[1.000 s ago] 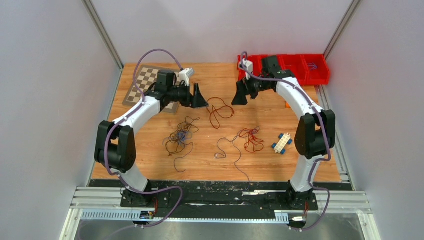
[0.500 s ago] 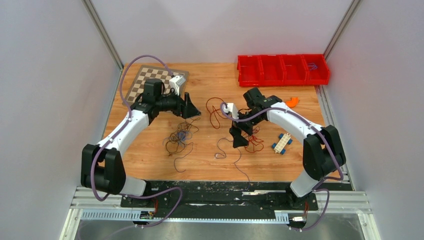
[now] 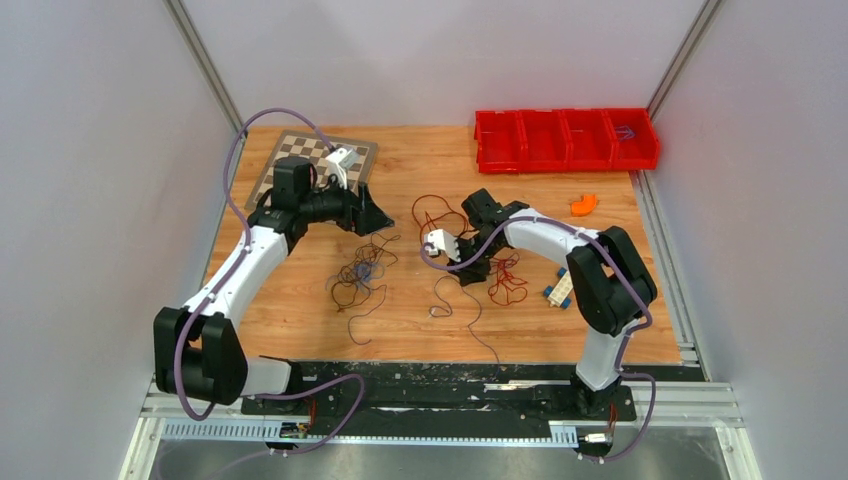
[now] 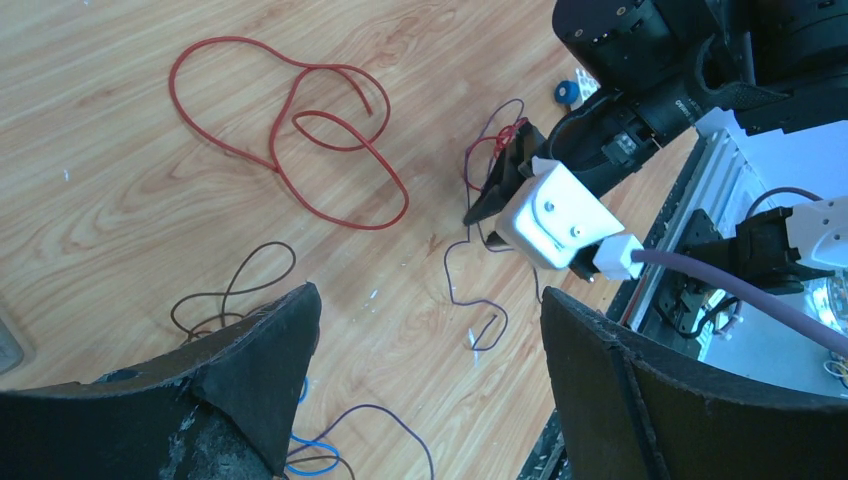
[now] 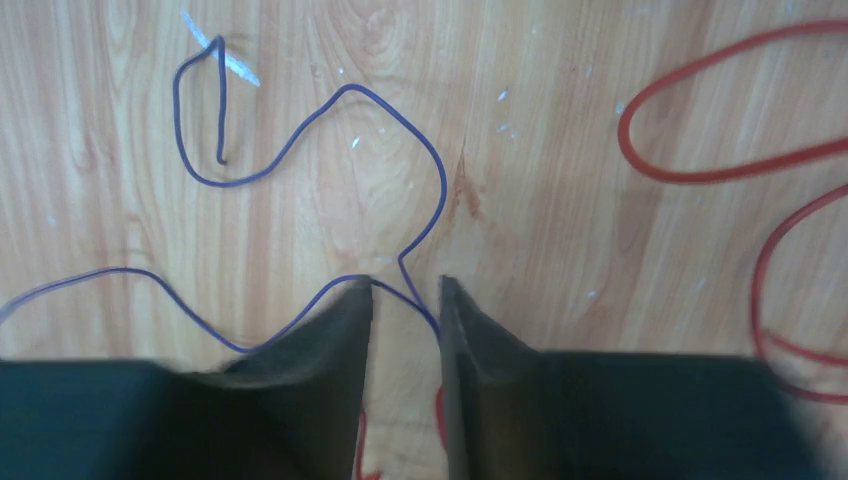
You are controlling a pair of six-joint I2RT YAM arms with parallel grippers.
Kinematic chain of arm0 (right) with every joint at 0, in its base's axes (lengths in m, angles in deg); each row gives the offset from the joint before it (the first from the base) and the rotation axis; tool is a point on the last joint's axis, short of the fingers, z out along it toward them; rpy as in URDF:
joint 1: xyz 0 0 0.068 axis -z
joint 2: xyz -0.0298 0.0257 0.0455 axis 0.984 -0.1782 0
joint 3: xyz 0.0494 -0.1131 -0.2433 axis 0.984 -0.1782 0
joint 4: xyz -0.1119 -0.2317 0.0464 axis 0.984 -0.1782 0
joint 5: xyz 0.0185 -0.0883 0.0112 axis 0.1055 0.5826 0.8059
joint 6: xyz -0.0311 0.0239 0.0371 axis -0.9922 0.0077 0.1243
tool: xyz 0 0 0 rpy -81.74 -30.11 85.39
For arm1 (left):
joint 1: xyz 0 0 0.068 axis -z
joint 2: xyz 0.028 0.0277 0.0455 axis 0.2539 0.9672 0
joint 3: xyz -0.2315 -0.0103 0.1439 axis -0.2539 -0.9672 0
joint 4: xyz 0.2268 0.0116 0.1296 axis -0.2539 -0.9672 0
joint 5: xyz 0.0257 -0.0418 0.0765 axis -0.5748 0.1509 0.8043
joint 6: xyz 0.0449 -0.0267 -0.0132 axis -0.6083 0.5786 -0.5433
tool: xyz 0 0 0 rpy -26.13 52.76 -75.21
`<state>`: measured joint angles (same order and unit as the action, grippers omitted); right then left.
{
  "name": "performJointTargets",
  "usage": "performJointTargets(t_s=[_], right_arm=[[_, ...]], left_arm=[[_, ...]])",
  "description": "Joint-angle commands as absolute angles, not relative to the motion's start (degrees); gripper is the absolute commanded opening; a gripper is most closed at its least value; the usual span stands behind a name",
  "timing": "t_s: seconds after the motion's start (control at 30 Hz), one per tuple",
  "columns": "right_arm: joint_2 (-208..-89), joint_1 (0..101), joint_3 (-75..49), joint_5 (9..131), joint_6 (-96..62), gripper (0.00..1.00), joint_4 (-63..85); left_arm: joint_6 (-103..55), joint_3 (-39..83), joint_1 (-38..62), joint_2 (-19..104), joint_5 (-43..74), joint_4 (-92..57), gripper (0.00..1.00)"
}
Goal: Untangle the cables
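Several thin cables lie loose on the wooden table. They are a red loop [image 3: 432, 215] at mid-table, a red bundle [image 3: 505, 280], a dark brown and blue tangle [image 3: 358, 275] and a long purple cable [image 3: 455, 300]. My right gripper [image 3: 468, 276] is down at the table beside the red bundle. In the right wrist view its jaws [image 5: 405, 295] stand a narrow gap apart with the purple cable [image 5: 440, 190] crossing between the tips. My left gripper [image 3: 383, 215] hovers wide open above the wood [image 4: 430, 330], holding nothing, with the red loop [image 4: 300, 130] beyond it.
A chessboard [image 3: 300, 160] lies at the back left under the left arm. A red divided bin [image 3: 565, 140] stands at the back right. An orange piece [image 3: 583, 204] and a blue-and-white block toy [image 3: 558, 290] lie by the right arm.
The right arm swung from the red bin down to mid-table and its jaws narrowed from wide around the purple cable. The left arm drew back slightly to the left.
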<state>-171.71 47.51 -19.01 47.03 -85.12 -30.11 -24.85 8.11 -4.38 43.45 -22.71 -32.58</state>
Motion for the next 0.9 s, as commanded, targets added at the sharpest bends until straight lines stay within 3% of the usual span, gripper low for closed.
performJointTargets(t_s=[0.0, 0.03, 0.07, 0.3, 0.43, 0.47, 0.57, 0.6, 0.63, 0.7, 0.87], right_arm=[[-171.0, 46.6, -15.8, 46.0, -85.1, 0.12, -27.2], [-169.9, 46.7, -14.6, 46.1, -84.1, 0.02, -27.9], [-168.5, 46.8, -13.3, 46.3, -83.2, 0.0, -29.3], [-154.8, 51.2, 1.4, 39.4, -71.8, 0.0, -35.0], [-150.9, 51.5, 2.6, 39.7, -72.1, 0.0, -37.3], [-150.5, 51.5, 0.7, 39.8, -75.2, 0.05, -38.8], [-150.3, 51.4, -5.6, 41.2, -80.1, 0.55, -40.8], [-150.6, 51.3, -7.5, 41.8, -81.9, 0.7, -41.0], [-151.0, 51.1, -9.1, 42.2, -83.7, 0.78, -41.1], [-152.1, 50.6, -11.5, 42.7, -86.7, 0.87, -40.5], [-157.5, 48.2, -15.7, 45.6, -92.3, 0.86, -36.1]], left_arm=[[-25.5, 7.4, -4.9, 40.2, -23.2, -33.8, 0.89], [-25.6, 7.5, -5.0, 39.7, -23.1, -33.9, 0.89], [-25.6, 7.5, -5.1, 39.4, -23.1, -34.1, 0.89], [-24.6, 5.2, -6.5, 35.3, -22.7, -30.1, 0.9], [-24.5, 4.6, -6.6, 35.2, -24.9, -26.5, 0.91], [-25.0, 5.0, -6.6, 35.5, -25.1, -26.3, 0.91], [-25.8, 5.9, -6.6, 36.6, -25.9, -26.5, 0.93], [-26.0, 6.4, -6.6, 36.8, -26.2, -26.7, 0.93], [-26.0, 6.6, -6.6, 37.1, -26.4, -27.1, 0.94], [-25.9, 7.0, -6.6, 37.2, -26.4, -27.5, 0.95], [-25.4, 7.1, -6.6, 37.2, -26.5, -29.1, 0.96]])
